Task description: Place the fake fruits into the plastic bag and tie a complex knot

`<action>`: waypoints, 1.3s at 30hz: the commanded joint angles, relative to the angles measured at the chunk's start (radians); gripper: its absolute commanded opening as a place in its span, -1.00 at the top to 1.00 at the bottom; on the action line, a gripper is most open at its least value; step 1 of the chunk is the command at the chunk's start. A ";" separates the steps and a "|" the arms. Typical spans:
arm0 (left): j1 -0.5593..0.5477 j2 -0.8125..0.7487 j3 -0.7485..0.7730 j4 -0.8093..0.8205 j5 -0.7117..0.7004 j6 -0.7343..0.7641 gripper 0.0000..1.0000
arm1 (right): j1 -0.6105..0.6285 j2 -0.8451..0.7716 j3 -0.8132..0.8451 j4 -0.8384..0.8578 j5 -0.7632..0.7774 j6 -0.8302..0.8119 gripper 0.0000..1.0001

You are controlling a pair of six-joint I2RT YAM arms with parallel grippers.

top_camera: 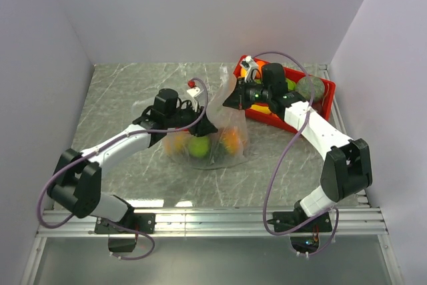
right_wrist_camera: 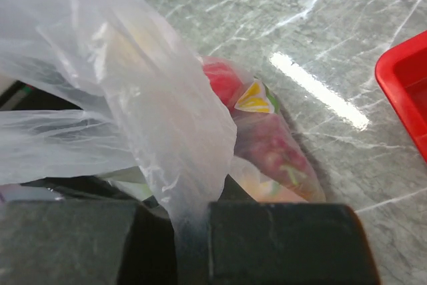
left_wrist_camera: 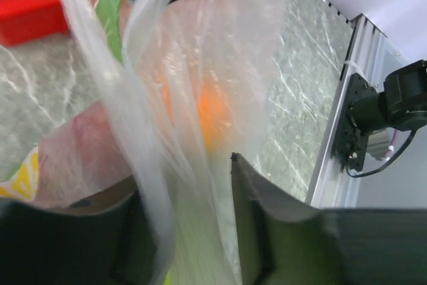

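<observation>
The plastic bag [top_camera: 210, 139] lies mid-table with several fake fruits inside: an orange one [top_camera: 177, 142], a green one [top_camera: 198, 147] and another orange one [top_camera: 231, 139]. My right gripper [top_camera: 233, 100] is shut on a tail of the bag's film [right_wrist_camera: 167, 131] and holds it up above the bag; red and purple fruit [right_wrist_camera: 267, 148] show through below. My left gripper [top_camera: 202, 125] is at the bag's left side. In its wrist view a strand of film [left_wrist_camera: 143, 165] runs between the fingers [left_wrist_camera: 183, 178], which stand apart. No finished knot shows.
The red tray [top_camera: 313, 88] stands at the back right behind my right arm, with a green fruit [top_camera: 291, 85] and a yellow one [top_camera: 263, 109] in it. An aluminium rail [top_camera: 213, 218] runs along the near table edge. Walls close off left, back and right.
</observation>
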 commanded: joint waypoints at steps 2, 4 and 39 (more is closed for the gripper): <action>0.002 -0.101 -0.009 -0.066 -0.054 0.118 0.01 | -0.010 0.001 0.035 0.076 -0.057 0.038 1.00; 0.002 -0.095 -0.004 -0.073 -0.071 0.133 -0.02 | -0.010 0.005 0.035 0.065 -0.091 0.038 1.00; -0.100 -0.008 -0.048 0.016 -0.160 0.086 0.49 | 0.039 0.084 -0.002 0.002 0.231 0.197 1.00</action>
